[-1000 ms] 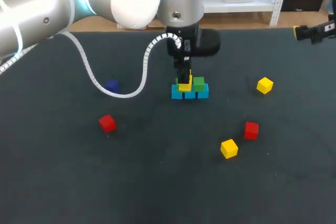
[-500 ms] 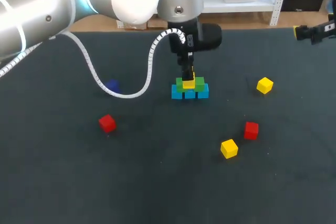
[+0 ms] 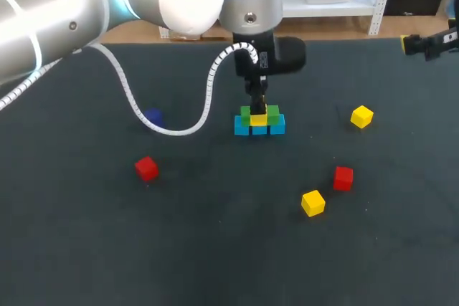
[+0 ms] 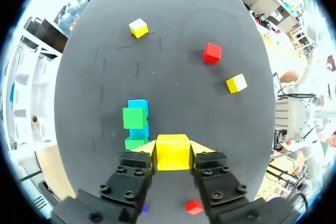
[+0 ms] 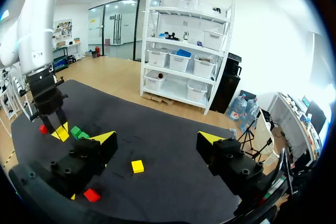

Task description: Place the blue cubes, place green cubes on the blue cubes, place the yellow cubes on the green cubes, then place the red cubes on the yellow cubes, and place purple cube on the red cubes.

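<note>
yellow cube (image 4: 172,152) is pinched between the fingers of the left gripper (image 4: 174,148), held level over the seam of the two green cubes (image 3: 248,113), likely so it bridges both atop the blue cubes (image 3: 259,127). whether it already touches them i cannot tell. right gripper (image 5: 157,139) hangs spread wide, well apart, seemingly keeping clear.

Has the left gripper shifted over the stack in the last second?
Yes. The left gripper, shut on a yellow cube, shifted slightly right above the blue cubes.
</note>
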`<state>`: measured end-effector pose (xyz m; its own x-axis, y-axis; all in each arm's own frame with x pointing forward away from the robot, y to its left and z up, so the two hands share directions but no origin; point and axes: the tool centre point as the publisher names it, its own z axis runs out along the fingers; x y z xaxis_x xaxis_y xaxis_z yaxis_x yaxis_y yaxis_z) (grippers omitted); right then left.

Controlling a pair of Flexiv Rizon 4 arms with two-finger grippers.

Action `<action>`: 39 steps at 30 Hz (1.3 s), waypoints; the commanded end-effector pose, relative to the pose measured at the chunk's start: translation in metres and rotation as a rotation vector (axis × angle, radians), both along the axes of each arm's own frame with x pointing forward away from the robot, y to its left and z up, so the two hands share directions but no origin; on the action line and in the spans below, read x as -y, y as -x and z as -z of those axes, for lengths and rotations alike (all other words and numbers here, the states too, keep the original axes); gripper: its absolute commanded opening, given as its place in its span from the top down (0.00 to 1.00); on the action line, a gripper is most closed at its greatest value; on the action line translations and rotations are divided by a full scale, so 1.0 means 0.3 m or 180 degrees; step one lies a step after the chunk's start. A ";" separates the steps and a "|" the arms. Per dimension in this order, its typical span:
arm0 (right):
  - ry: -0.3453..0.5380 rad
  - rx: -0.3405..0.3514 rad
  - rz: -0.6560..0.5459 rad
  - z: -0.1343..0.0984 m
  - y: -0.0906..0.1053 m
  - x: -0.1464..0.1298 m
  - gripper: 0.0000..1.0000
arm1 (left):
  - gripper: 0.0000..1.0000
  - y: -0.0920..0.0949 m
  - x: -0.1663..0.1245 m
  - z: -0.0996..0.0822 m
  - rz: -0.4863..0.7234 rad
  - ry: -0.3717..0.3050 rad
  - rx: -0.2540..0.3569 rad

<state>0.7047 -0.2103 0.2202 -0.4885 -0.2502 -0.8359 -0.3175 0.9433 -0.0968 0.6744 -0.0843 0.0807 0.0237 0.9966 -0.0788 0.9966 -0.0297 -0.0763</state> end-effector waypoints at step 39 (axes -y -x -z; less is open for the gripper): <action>-0.0055 0.0122 -0.0026 0.013 -0.004 0.003 0.00 | 1.00 -0.166 0.046 0.064 -0.0075 0.0020 -0.0030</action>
